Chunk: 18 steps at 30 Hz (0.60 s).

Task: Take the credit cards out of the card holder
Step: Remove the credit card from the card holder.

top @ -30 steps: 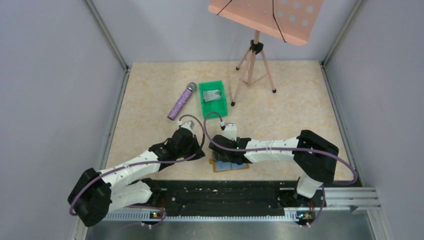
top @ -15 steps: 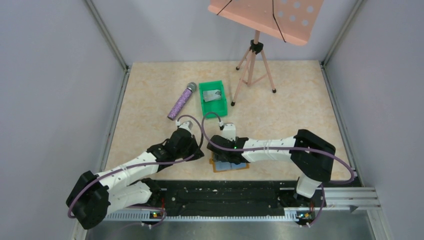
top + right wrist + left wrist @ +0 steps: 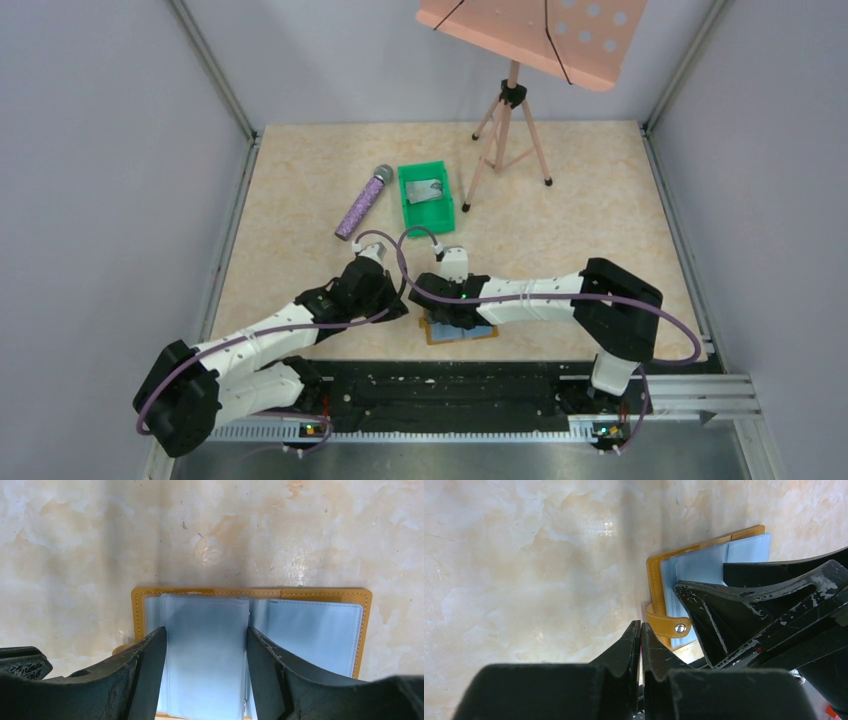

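Now the right gripper (image 3: 205, 640) narrows its open jaws around the middle pocket (image 3: 205, 612) of the card holder (image 3: 320, 630), which lies open at the near edge of the table (image 3: 75, 540), while the left gripper (image 3: 640, 628) stays clenched just left of it.

Tan card holder (image 3: 250, 593) with pale blue pockets (image 3: 310, 630); green bin (image 3: 432, 222).

Overhead; wrist close-ups over card holder (image 3: 310, 630)

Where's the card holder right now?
Top view: the card holder lies open at the table's near edge, centre, under the right gripper, beside the left gripper.
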{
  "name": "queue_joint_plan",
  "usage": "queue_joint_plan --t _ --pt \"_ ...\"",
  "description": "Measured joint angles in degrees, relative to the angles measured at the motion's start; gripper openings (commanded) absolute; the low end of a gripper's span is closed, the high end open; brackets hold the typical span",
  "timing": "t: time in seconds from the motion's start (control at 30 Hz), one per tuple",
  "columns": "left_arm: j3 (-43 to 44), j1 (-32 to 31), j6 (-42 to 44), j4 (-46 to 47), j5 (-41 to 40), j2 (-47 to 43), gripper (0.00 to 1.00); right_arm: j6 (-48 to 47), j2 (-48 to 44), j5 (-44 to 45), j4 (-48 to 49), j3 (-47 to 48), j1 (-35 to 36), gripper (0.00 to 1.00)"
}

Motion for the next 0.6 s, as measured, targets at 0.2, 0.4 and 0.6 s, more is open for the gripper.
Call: queue_joint_plan --t 0.2,0.4,0.6 --pt "0.0 0.0 0.0 0.0 0.1 0.3 0.08 0.1 -1.0 0.0 1.6 -1.4 0.0 0.51" --pt "0.0 0.0 0.0 0.1 0.3 0.5 0.08 0.5 -1.5 -0.2 3.1 -2.4 0.0 0.47" --pt "0.0 0.0 0.0 0.7 1.5 1.0 0.09 1.2 -2.6 -1.0 5.6 -4.0 0.0 0.43"
